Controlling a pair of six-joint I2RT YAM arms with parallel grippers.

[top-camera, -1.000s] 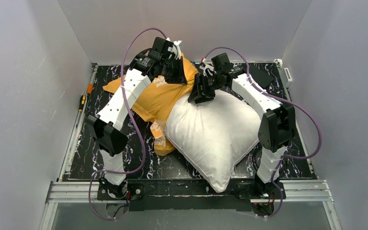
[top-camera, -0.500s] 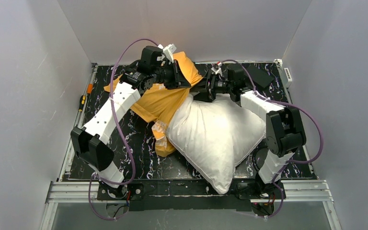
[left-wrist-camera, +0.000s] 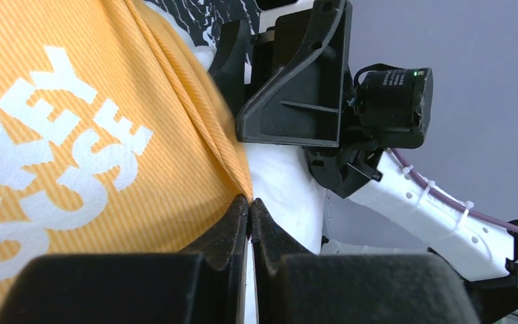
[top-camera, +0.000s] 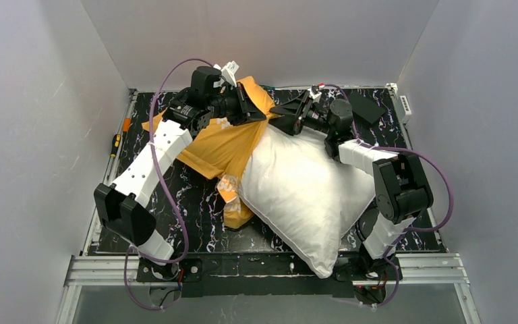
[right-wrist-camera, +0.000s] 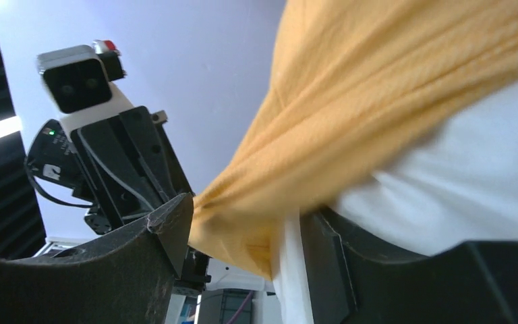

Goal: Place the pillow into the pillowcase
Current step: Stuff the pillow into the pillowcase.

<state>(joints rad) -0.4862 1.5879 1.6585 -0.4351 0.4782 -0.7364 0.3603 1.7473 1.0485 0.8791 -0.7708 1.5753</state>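
Observation:
The off-white pillow (top-camera: 303, 189) lies across the right half of the table, its near corner over the front edge. The orange pillowcase (top-camera: 222, 145) lies to its left, lifted at the back over the pillow's far corner. My left gripper (top-camera: 253, 108) is shut on the pillowcase's edge (left-wrist-camera: 229, 169), just beside the white pillow (left-wrist-camera: 283, 189); the white lettering (left-wrist-camera: 54, 148) faces its camera. My right gripper (top-camera: 280, 116) points left at that same spot. Its jaws stand open (right-wrist-camera: 249, 236), with orange pillowcase cloth (right-wrist-camera: 351, 121) and a fold of pillow (right-wrist-camera: 458, 175) between them.
A screwdriver (top-camera: 115, 144) lies along the left rail. A flat black object (top-camera: 367, 108) and a white power strip (top-camera: 403, 102) sit at the back right. White walls close in the table on three sides. The two grippers are nearly touching.
My right gripper swung from pointing down at the pillow to pointing left at the pillowcase edge. The left arm rose slightly, still holding the pillowcase. The pillow slid slightly nearer.

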